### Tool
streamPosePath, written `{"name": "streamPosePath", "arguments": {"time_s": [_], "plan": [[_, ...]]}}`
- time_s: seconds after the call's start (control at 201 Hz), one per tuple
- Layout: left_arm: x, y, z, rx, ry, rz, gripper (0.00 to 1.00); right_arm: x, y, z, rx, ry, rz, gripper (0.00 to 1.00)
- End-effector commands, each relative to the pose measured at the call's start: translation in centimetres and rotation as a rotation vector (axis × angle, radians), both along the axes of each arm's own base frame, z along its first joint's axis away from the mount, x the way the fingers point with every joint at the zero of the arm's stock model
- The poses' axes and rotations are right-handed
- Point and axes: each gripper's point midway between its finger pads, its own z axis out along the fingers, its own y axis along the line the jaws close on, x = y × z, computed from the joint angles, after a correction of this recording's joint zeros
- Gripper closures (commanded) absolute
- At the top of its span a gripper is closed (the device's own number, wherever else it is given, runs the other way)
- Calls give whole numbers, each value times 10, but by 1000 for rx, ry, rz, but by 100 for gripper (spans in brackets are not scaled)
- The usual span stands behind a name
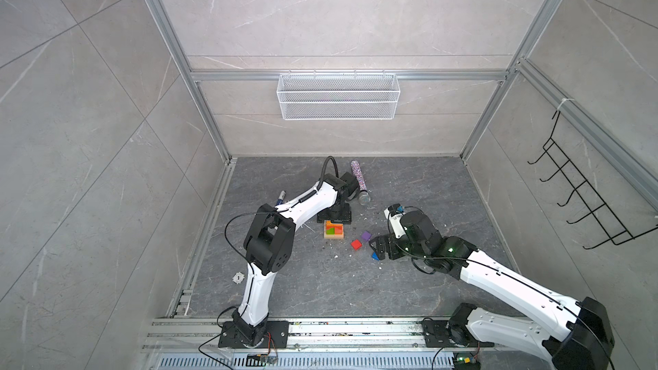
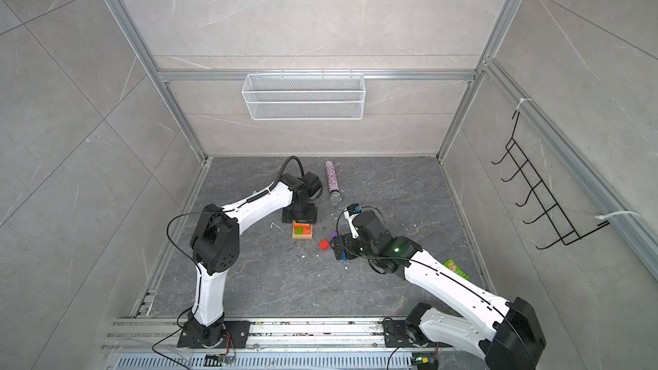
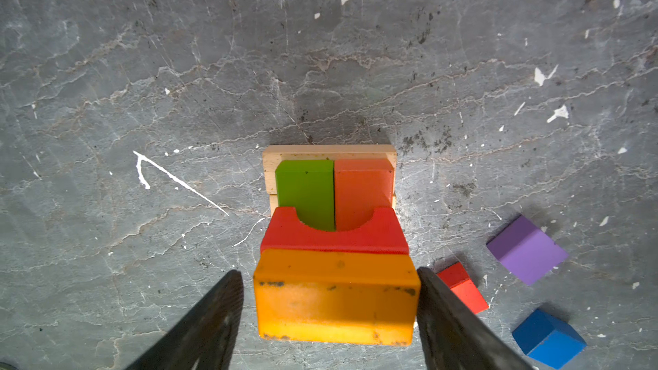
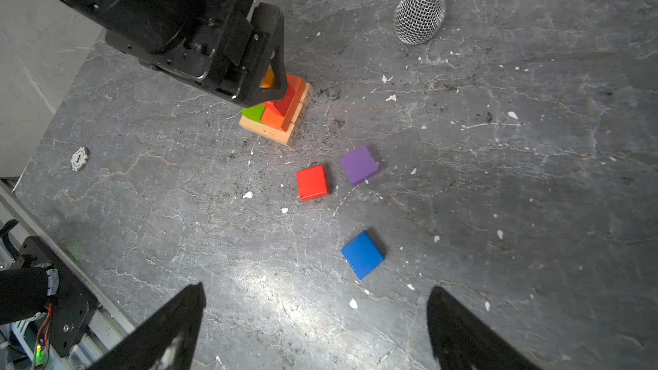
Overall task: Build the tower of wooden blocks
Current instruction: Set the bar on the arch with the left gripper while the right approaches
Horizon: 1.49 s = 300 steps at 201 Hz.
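the left claw (image 3: 329, 272) stands over the tower (image 1: 334, 232) with its jaws spread to either side of the top orange block (image 3: 334, 300), which sits between them; a sliver of floor shows between one finger and the block, and the other finger lies just beside it, so nothing looks pinched. under that block and just ahead of the claw is the red arch block (image 3: 334, 240), then the green block (image 3: 306, 186) and a darker orange block (image 3: 361, 186) side by side on the tan base (image 3: 327, 151). the step in hand looks like setting the orange block on the arch, with the letting go about done. the right claw (image 4: 316, 286) hangs above the floor with its jaws wide and empty; the blue cube (image 4: 362, 254) lies just ahead of them, the red cube (image 4: 312, 182) and purple cube (image 4: 359, 164) farther ahead, the tower beyond those. next, the left claw should lift straight up so neither finger drags the orange block off, and a loose cube needs a square pinch
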Motion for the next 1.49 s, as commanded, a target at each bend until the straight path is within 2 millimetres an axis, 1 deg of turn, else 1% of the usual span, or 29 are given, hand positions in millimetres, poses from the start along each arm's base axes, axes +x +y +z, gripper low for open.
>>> {"name": "streamPosePath", "arguments": {"time_s": [0.0,0.124,0.319,0.483,0.682,0.841,0.926,1.09,1.215,1.304,1.389,1.489], "plan": [[1,0,13,1,-17,14,15,-3,-4,-6,-28,16,-5,1],[2,-1,18,-11,-32,7,7,-3,-4,-9,-46,37,-11,1],[4,-6,36,-66,-85,-24,0,1,-7,-13,-89,58,-30,1],[2,-12,50,-109,-96,-63,0,8,-10,-16,-121,76,-81,2],[-1,-1,70,-108,-159,-88,0,16,-12,-25,-144,107,-143,4],[-6,-4,90,-184,-216,-115,0,22,-17,-36,-201,135,-196,5],[-7,-1,95,-182,-225,-119,0,23,-19,-44,-219,154,-219,5],[-10,5,104,-212,-255,-131,0,27,-17,-51,-215,165,-246,8],[-12,17,108,-265,-272,-106,1,31,-24,-61,-257,184,-309,11],[-13,34,110,-276,-288,-77,1,32,-27,-71,-275,203,-346,12],[-16,51,111,-270,-303,-63,1,32,-23,-82,-252,230,-369,13],[-20,71,111,-276,-308,-41,1,33,-21,-93,-245,258,-402,17]]}}
